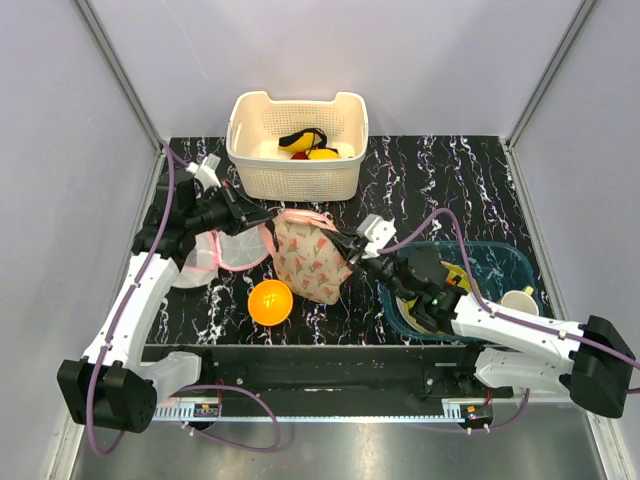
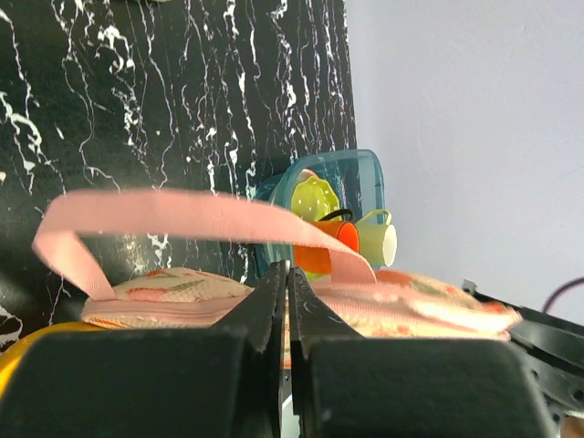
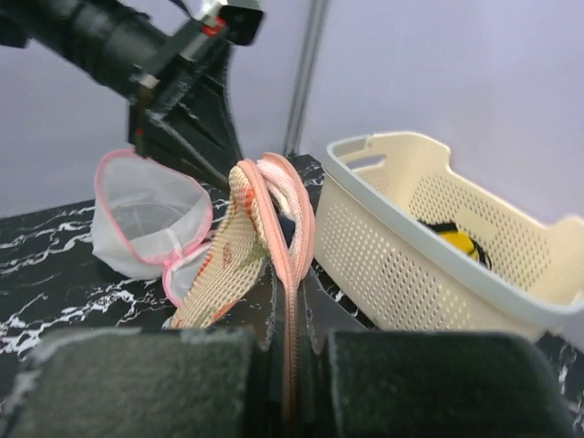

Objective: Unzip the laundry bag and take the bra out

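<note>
The laundry bag (image 1: 310,262), a cream-pink floral pouch with pink edging, is held up between both grippers at the table's middle. My left gripper (image 1: 266,219) is shut on its upper left edge; in the left wrist view the jaws (image 2: 287,285) pinch the bag (image 2: 173,287) under its pink loop (image 2: 182,214). My right gripper (image 1: 352,247) is shut on the pink zipper edge (image 3: 292,301) at the bag's right side. The zipper gapes a little near the top, and a dark navy bit of the bra (image 3: 292,234) shows inside.
A white mesh item with pink trim (image 1: 225,250) lies left of the bag. An orange bowl (image 1: 270,301) sits in front. A cream basket (image 1: 297,140) with yellow items stands behind. A blue bin (image 1: 500,262) with cups is at the right.
</note>
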Robot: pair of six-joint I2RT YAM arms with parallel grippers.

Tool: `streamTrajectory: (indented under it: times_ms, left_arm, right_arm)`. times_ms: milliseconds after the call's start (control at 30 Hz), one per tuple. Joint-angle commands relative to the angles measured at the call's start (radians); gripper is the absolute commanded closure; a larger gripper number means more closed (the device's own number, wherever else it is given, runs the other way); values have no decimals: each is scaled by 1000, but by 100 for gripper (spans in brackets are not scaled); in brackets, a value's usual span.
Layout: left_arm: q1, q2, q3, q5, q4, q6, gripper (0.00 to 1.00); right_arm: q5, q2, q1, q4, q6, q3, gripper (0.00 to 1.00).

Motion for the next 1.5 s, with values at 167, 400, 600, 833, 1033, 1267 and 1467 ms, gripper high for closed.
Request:
streamTrajectory:
  times_ms: [167,400,600,833,1033,1267,1467]
  left_arm:
    - [19,-13,-110,27,92,-15,100]
    - [-53,33,-32,-9,92,-4,100]
    - [-202,136,100,-59,96,-3,100]
    - [-317,213,179,-64,105,11,100]
    - [-371,242,189,-64,115,11,100]
    - [-387,260,205,-58,116,20,100]
    - [-398,271,209,-47,115,22,100]
  right_arm:
    - [209,-50,-44,360,322,-265,77]
    - [110,-103,-44,18,77,-120,10]
    - [51,-80,-44,-318,-196,110,6]
    - [-3,-42,-44,-738,-312,327,3]
    - [-113,-11,-104,-964,-347,398,1]
    - [-176,77,-155,-1033,-387,467,0]
    - [-200,145,-185,-1029,-482,478,6]
